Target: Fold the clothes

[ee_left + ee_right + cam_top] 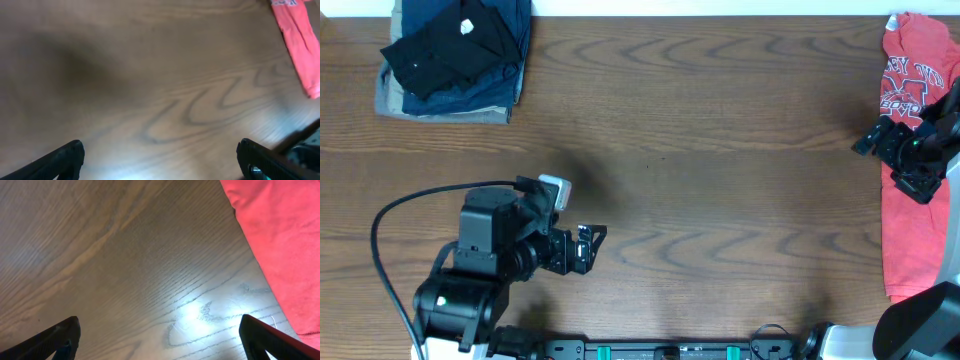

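The clothes, a black shirt [448, 48] with a small white mark, lie bunched on top of a stack at the table's far left corner. My left gripper [592, 247] is open over bare wood near the front left, well away from that shirt. In the left wrist view its gripper [160, 152] has only table between the two dark fingertips [65, 157]. My right gripper [870, 138] is open at the right side, just left of the red T-shirt. The right wrist view shows that gripper [160, 330] empty above wood.
Blue denim and pale grey-blue cloth [460, 100] lie under the black shirt. A red printed T-shirt [912, 210] lies along the right edge, also seen as red cloth [280, 240] and a red strip [300, 45]. A black cable [390, 215] loops by the left arm.
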Controlling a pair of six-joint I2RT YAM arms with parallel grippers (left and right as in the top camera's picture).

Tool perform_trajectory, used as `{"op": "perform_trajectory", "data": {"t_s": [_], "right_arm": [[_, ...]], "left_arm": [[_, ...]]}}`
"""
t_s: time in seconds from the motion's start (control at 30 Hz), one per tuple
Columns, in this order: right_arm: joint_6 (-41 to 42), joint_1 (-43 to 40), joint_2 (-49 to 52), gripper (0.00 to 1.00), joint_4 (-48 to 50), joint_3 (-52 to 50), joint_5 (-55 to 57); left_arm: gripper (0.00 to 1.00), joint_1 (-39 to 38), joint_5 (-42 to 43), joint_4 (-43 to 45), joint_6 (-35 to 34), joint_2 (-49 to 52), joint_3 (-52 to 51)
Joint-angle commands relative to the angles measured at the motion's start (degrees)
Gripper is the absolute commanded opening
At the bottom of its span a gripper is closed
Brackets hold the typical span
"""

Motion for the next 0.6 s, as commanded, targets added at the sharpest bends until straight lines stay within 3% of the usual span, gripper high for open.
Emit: {"op": "perform_trajectory", "data": {"t_s": [0.0,0.33,0.57], "right_arm": [[0.6,-0.4,-1.0,0.99,0.0,0.1,0.4],[0.6,-0.4,-1.0,0.99,0.0,0.1,0.4],[0.6,-0.4,-1.0,0.99,0.0,0.1,0.4]], "left_arm": [[0.98,-0.5,-0.5,0.6,9.3,-1.5,0.1],[0.98,5.1,-0.5,3.6,11.5,-15.4,-5.6],[0.98,6.0,-0.6,15.2,13.8,-27.1,-15.8]]}}
